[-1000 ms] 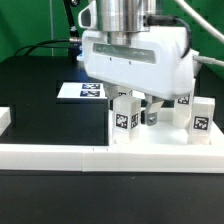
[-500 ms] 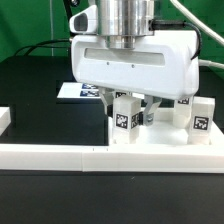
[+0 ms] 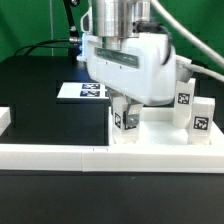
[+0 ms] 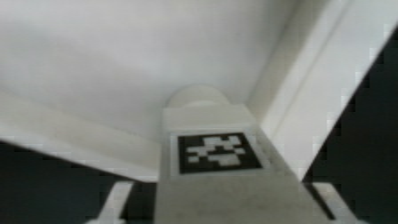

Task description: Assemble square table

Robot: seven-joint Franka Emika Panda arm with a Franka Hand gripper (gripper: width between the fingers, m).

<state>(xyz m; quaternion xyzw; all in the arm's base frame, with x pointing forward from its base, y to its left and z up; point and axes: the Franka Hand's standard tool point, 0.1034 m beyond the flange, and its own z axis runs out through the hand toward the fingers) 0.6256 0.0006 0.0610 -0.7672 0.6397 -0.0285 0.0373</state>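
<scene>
A white tagged leg [image 3: 125, 118] stands upright on the square table's white top [image 3: 155, 135], just behind the low border wall. My gripper [image 3: 128, 106] hangs tilted over this leg, its body hiding the leg's upper end. In the wrist view the same leg [image 4: 217, 150] rises between my two fingers [image 4: 121, 200], with a black finger pad against it on each side. The jaws are closed on it, gripping its sides. The table top's raised rim [image 4: 294, 70] runs behind the leg. Two more legs [image 3: 183, 100] [image 3: 201, 118] stand at the exterior view's right.
The long white border wall [image 3: 100, 155] crosses the front, and a short white piece [image 3: 4, 118] sits at the exterior view's left. The marker board [image 3: 85, 91] lies flat on the black table behind. Cables trail at the back.
My gripper has tilted but barely shifted. Its jaws have narrowed around the front leg. The leg has stayed in place.
</scene>
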